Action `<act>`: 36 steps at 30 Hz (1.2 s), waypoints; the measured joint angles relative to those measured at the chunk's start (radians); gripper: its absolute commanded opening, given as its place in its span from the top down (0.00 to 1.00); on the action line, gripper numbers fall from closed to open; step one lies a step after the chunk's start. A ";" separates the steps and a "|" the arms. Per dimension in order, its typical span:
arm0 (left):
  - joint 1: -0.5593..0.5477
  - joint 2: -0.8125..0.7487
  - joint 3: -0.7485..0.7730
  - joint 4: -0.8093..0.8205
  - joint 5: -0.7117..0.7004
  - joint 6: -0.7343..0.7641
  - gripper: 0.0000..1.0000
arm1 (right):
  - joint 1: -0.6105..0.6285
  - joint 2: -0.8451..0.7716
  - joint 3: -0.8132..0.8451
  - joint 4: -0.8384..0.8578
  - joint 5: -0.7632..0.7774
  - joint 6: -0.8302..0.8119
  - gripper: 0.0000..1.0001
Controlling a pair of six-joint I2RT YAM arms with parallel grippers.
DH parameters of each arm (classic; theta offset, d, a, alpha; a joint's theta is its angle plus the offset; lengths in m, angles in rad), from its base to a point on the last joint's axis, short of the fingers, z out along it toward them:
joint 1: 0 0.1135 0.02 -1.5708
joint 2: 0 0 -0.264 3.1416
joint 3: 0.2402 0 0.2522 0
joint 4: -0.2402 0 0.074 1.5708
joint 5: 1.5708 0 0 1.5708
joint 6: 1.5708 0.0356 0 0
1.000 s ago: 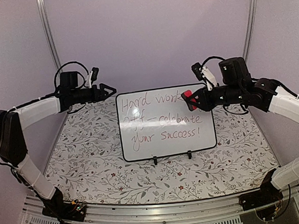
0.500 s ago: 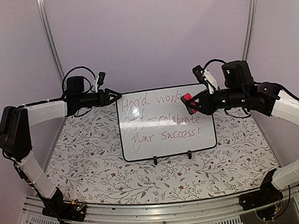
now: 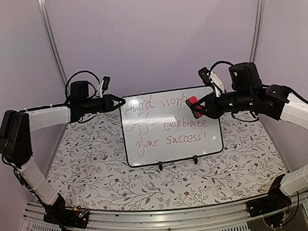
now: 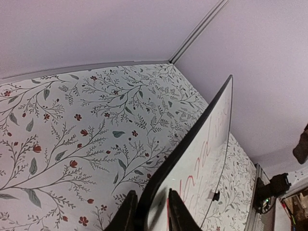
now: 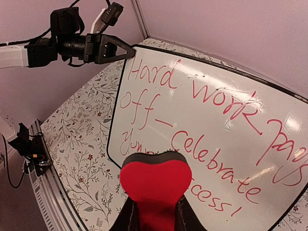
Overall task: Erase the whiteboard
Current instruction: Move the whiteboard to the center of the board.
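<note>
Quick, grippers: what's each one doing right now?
Left gripper: closed on the whiteboard's top corner.
Right gripper: closed, holding the red eraser.

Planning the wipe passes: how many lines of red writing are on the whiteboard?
3 on the whiteboard: top line under the upper rim, partly behind the red eraser; middle line across the centre; bottom line nearest the feet.

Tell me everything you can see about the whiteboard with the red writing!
The whiteboard is a glossy white rectangle with rounded corners and a thin black rim. It stands nearly upright on two small black feet on the flowery table. Red handwriting covers it. The left gripper pinches its top left corner. The right gripper holds a red eraser before its top right; touching is unclear.
</note>
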 measured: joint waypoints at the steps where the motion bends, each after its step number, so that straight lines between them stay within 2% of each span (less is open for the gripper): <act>1: -0.007 -0.003 -0.005 -0.003 -0.013 -0.001 0.78 | 0.002 0.000 0.000 0.000 -0.002 0.000 0.83; 7: -0.063 -0.080 -0.045 -0.024 -0.095 -0.024 0.82 | 0.006 0.000 0.000 -0.001 -0.003 0.000 0.82; 16: -0.160 -0.287 -0.197 0.008 -0.204 -0.119 0.90 | 0.017 0.000 0.000 -0.001 -0.009 -0.001 0.83; 21: -0.222 -0.401 -0.314 0.056 -0.290 -0.184 0.86 | 0.022 0.003 0.000 -0.001 -0.019 -0.001 0.83; 29: -0.318 -0.488 -0.463 0.092 -0.426 -0.253 0.85 | 0.037 0.030 0.000 -0.001 -0.029 -0.004 0.84; 33: -0.385 -0.529 -0.507 0.094 -0.486 -0.275 0.77 | 0.045 0.036 0.000 -0.001 -0.031 -0.004 0.84; 36: -0.426 -0.554 -0.540 0.086 -0.509 -0.289 0.58 | 0.057 0.043 0.003 -0.002 -0.029 -0.004 0.84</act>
